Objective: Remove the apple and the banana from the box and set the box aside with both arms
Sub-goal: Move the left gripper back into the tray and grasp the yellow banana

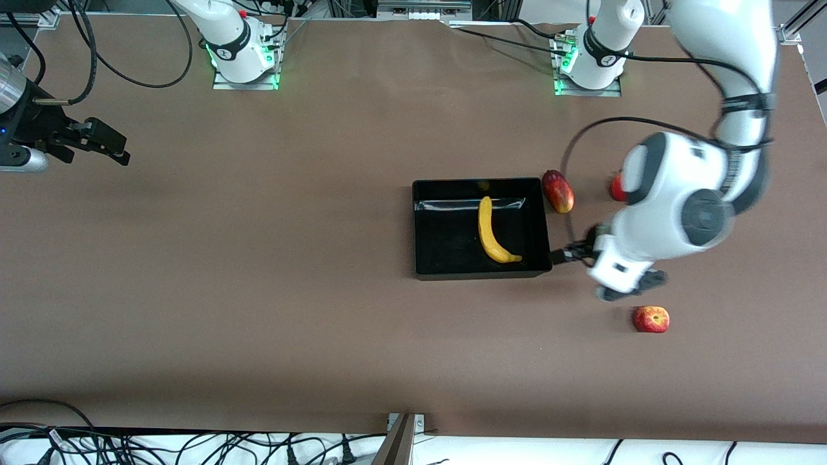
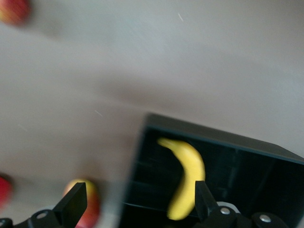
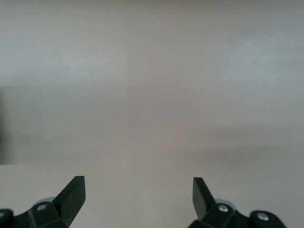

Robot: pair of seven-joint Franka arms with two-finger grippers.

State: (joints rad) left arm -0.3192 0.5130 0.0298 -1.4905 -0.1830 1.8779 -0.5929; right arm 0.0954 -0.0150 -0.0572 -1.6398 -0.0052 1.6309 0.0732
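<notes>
Two arms w/ black grippers face you across a brown table (image 1: 258, 271). You see the banana (image 1: 492, 232) lying inside the black box (image 1: 426, 226), near mid-table. Left gripper (image 2: 140, 202) hangs over the box's wall at the left arm's end, fingers spread wide, holding nothing. Apple (image 1: 651, 319) sits on the table, nearer the front cam than the box. Mango (image 1: 558, 191) lies just beside the box. Right gripper (image 3: 138, 195) waits over bare table at the right arm's end, fingers apart, empty.
</notes>
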